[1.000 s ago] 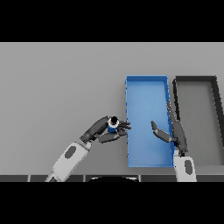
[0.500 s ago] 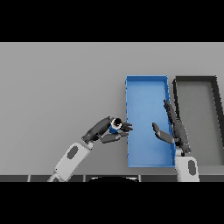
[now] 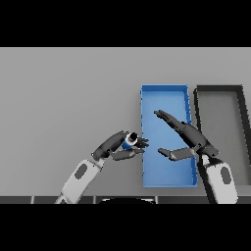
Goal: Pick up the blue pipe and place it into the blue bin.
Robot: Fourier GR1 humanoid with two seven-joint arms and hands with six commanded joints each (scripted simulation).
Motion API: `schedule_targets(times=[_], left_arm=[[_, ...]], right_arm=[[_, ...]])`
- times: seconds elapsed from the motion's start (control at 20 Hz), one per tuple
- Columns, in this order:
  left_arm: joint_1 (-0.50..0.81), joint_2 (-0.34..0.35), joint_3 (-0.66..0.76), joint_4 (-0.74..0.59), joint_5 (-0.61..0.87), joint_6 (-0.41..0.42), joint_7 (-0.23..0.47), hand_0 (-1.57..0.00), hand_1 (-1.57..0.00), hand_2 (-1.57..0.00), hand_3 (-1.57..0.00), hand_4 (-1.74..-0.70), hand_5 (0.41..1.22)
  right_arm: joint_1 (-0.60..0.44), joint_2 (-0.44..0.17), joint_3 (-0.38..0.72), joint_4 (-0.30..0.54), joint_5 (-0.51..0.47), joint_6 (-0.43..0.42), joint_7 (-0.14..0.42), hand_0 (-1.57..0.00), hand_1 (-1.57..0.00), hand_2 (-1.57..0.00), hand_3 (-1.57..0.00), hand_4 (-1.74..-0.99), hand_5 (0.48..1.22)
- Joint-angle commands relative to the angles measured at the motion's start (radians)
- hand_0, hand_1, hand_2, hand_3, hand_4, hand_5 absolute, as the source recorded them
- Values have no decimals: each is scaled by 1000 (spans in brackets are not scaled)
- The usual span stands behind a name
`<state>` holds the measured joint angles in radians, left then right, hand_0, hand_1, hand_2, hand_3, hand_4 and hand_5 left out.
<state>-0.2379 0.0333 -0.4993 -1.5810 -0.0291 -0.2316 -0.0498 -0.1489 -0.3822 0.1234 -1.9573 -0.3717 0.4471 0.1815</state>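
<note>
A short blue pipe with a white end sits in my left hand, whose fingers and thumb curl round it. Hand and pipe hang just left of the blue bin's left wall, near its lower half. My right hand is open above the bin's inside, with straight fingers pointing up and left and the thumb stretched toward the pipe. A gap of blue floor separates the two hands.
A dark grey bin stands right beside the blue one, at the right edge of the view. The grey table stretches to the left and far side.
My right hand has swung left over the blue bin's middle, its fingers now reaching toward the far left. The left hand with the pipe has edged slightly closer to the bin wall.
</note>
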Motion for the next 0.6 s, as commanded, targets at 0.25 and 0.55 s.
schedule_targets(times=[0.25,0.55], left_arm=[[-22,-22,31,28,-15,-24,3,-1571,-1571,-1571,-1571,-1467,1221],[-14,-40,54,40,-5,-71,-8,-1571,-1571,-1571,-1571,-1467,1221]], right_arm=[[-168,23,103,11,-14,47,95,1,-1,-42,1,-1300,560],[-296,67,165,59,-12,78,146,-3,-10,-59,1,-1232,545]])
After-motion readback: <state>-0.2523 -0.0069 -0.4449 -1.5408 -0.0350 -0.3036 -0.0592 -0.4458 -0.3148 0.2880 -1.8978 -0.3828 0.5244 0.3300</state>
